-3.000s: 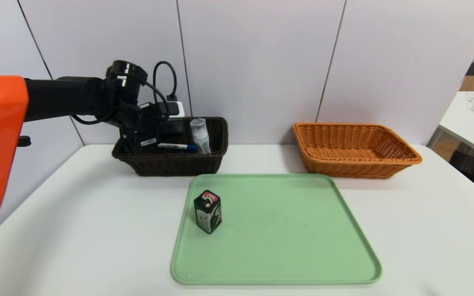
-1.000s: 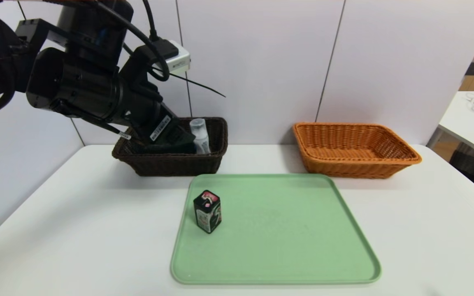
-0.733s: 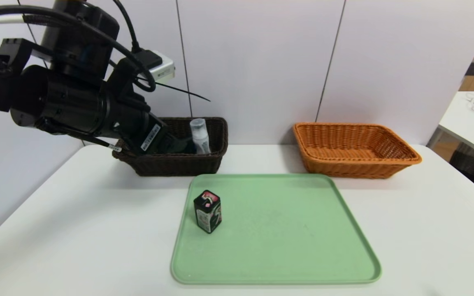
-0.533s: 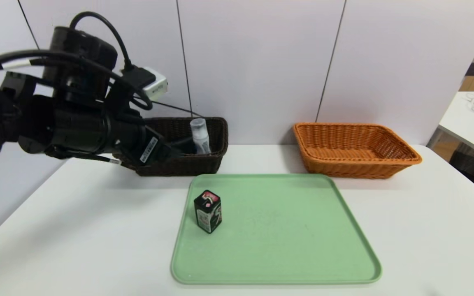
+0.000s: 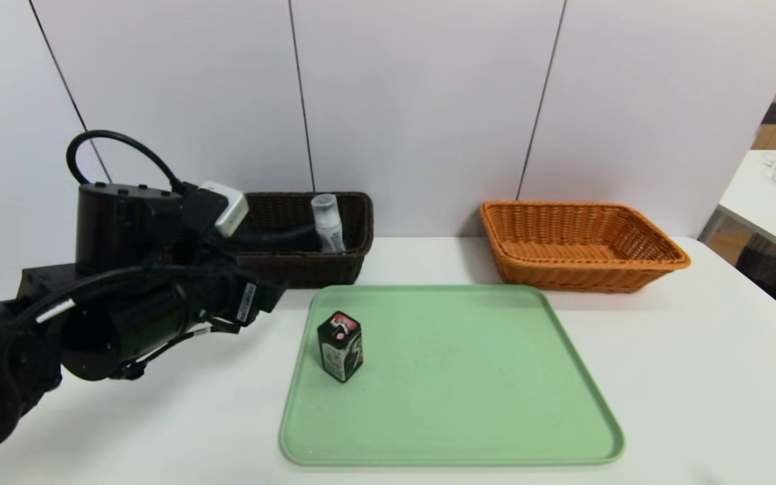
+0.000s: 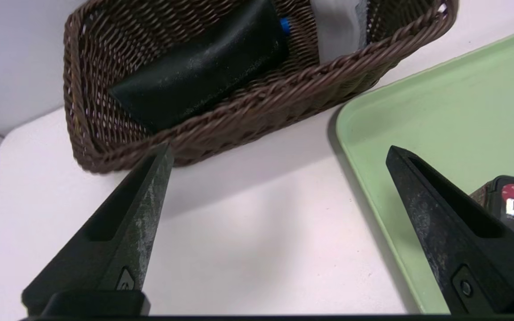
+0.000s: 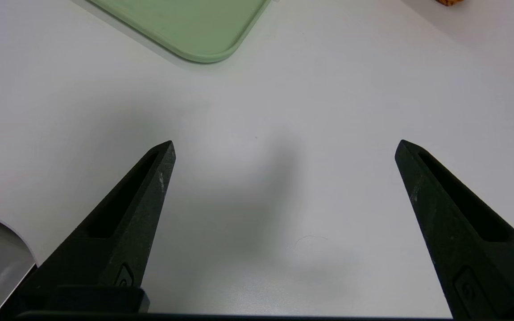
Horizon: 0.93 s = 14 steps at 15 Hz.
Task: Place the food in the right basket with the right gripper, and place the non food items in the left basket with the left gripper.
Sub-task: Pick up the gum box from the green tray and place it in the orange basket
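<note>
Head view shows our left tool (image 6: 279, 151) pulled back from the dark basket (image 5: 334, 266) and raised over the worktop (image 5: 159, 417) beside the green tray (image 5: 455, 431); a second ago it was still over that basket. Its fingers stand wide apart and hold nothing. Inside the dark basket we see a black case (image 6: 203, 80), a pale bottle (image 5: 328, 222) leaning at one end and the blue tip of a pen (image 6: 285, 26), so we judge the non-food sorting on that side finished. Only a small dark box (image 5: 339, 346) with a strawberry print stands upright near the tray's left edge, untouched through all of this. We take it for food, which would make it the right arm's job. The orange basket (image 5: 583, 269) holds nothing yet. Our right tool (image 7: 283, 147) hangs over bare worktop near the tray's corner, fingers spread and empty, and has not stirred. With the left arm out of the way, the path to the box looks free.
</note>
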### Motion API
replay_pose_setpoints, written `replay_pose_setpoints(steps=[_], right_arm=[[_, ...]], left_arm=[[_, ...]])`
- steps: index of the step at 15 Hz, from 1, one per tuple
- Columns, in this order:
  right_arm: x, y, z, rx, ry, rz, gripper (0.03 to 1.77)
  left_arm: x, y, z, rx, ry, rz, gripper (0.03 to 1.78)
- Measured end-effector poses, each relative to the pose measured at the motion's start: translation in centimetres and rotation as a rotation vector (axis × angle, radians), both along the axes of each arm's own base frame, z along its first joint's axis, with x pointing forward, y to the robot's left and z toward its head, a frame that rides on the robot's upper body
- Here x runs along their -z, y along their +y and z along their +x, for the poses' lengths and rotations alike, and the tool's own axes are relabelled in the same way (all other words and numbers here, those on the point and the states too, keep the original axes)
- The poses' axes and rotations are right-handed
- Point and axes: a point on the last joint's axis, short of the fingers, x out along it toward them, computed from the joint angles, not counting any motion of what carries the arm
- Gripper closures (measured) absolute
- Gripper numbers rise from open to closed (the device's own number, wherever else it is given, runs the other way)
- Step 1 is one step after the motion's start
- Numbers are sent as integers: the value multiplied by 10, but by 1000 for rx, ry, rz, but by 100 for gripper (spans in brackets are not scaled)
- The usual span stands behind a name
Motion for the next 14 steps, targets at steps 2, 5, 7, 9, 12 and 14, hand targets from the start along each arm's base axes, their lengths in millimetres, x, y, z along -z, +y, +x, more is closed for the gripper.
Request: replay_pose_setpoints(steps=[2,5,7,9,12,14], right_arm=[[-1,0,0,-2,-3,-1,10],[-2,0,0,-7,-9,-11,10],[-2,0,0,-6,-9,-11,10],[-2,0,0,-6,-8,-11,10],[-2,0,1,-5,-7,-11,10],[-2,0,1,-4,-7,-12,10]], left_arm=[[11,2,-10,-13,7,-8,12],[25,3,-26,5,22,-18,12],[36,2,-36,17,46,-34,12],[45,1,-41,21,50,-49,12],[57,-2,-38,12,9,-74,12],[66,-6,-32,-6,-31,-87,12]])
